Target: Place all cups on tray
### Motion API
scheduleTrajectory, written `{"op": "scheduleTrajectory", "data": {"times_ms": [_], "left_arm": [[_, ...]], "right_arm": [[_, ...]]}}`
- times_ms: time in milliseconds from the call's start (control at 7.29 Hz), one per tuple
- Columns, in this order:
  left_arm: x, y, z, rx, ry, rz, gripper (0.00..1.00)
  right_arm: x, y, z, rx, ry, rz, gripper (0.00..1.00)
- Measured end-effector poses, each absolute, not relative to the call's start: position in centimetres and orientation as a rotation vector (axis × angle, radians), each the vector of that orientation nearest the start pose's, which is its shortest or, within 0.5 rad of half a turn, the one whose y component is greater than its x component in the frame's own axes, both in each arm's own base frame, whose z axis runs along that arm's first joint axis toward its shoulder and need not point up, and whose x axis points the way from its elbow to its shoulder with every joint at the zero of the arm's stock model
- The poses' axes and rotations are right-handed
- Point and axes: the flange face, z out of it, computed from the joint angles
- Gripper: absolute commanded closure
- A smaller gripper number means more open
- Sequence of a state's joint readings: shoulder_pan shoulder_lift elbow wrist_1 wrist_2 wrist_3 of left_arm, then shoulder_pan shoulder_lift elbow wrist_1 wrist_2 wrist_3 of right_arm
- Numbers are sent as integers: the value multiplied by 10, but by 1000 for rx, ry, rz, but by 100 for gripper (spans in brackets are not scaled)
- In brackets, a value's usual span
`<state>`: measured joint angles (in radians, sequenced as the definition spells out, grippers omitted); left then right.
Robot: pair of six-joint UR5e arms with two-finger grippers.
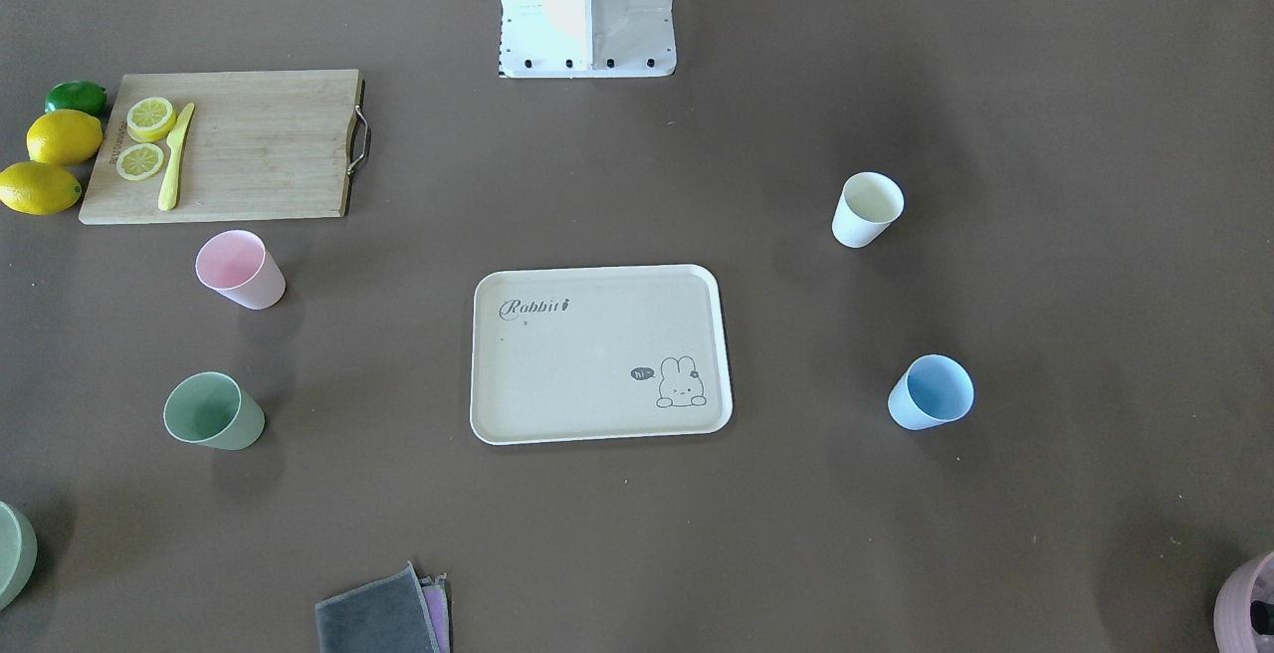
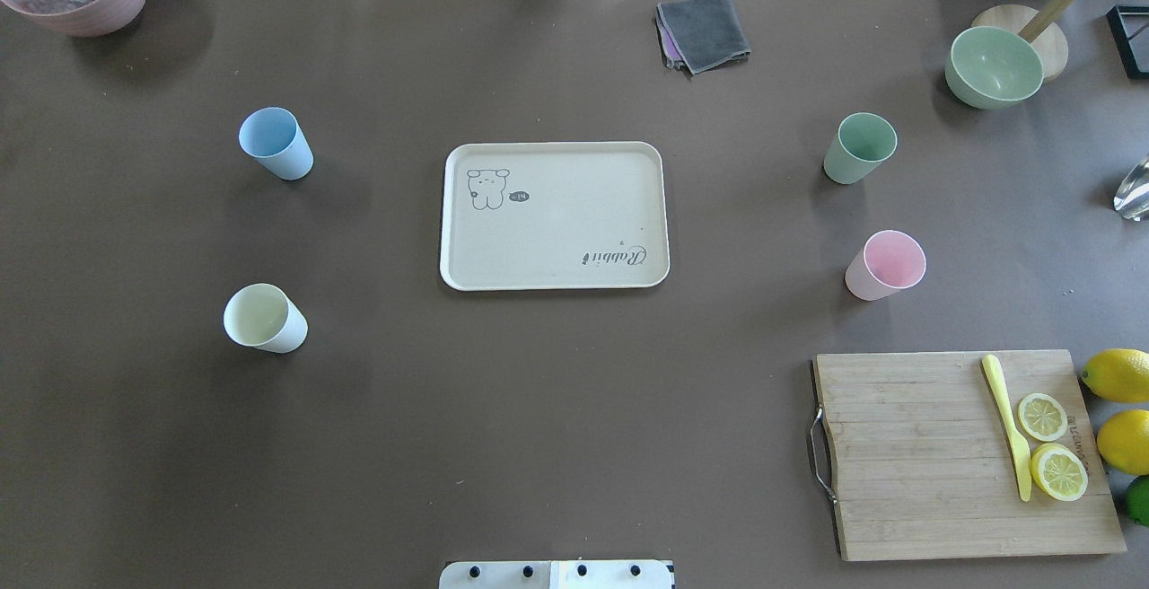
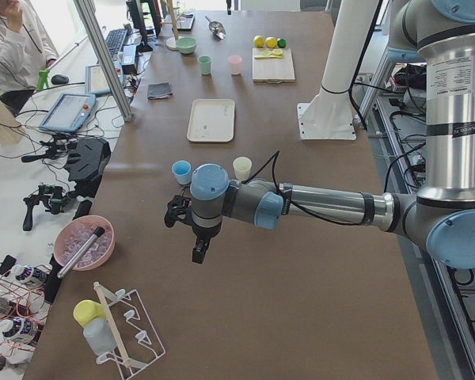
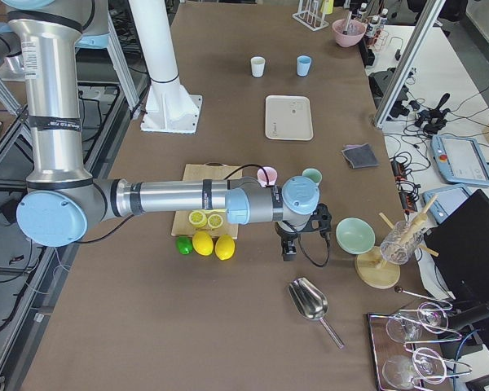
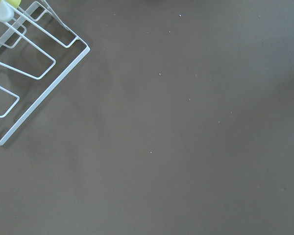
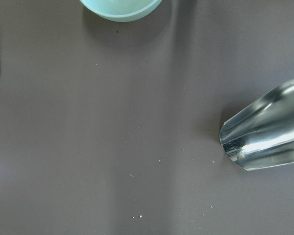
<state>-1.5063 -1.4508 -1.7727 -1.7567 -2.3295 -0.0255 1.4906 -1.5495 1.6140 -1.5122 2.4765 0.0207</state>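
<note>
1. The tray [image 2: 556,239] lay in the middle of the table and no cup stood on it; all four cups were upright on the table, mouths up, each well apart from the tray.
2. The blue cup [image 2: 276,143] and the cream cup [image 2: 264,318] stood on the side of the robot's left arm. The green cup [image 2: 860,148] and the pink cup [image 2: 885,265] stood on the side of its right arm.
3. The left gripper [image 3: 198,252] hung above the table's left end. Both cups of that side were between it and the tray, the blue one more directly in its line. Its wrist camera saw only bare table and a corner of a wire rack [image 5: 41,96].
4. The right gripper [image 4: 289,248] hung above the opposite end, near a metal scoop [image 6: 267,129] and a green bowl [image 6: 120,7]. The green and pink cups were between it and the tray, and the green one seemed nearer to it.
5. The fingers of both grippers appeared only in the side views, so I cannot tell how wide they were; nothing appeared to be held.
6. In my judgement, each arm must first travel inward, toward the tray, to reach a cup of its own side. Because the cups stood with a vertical axis, an approach from above onto the rim or the wall seemed suitable.
</note>
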Motion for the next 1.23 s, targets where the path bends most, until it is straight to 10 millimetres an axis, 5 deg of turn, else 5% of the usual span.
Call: {"op": "scheduleTrajectory", "data": {"times_ms": [685, 1234], "left_arm": [[-31, -439, 598, 205, 839, 142, 1], [-30, -419, 588, 245, 881, 147, 1]], "right_arm": [[12, -499, 663, 189, -964, -179, 0], [7, -475, 685, 269, -1005, -231, 0]]}}
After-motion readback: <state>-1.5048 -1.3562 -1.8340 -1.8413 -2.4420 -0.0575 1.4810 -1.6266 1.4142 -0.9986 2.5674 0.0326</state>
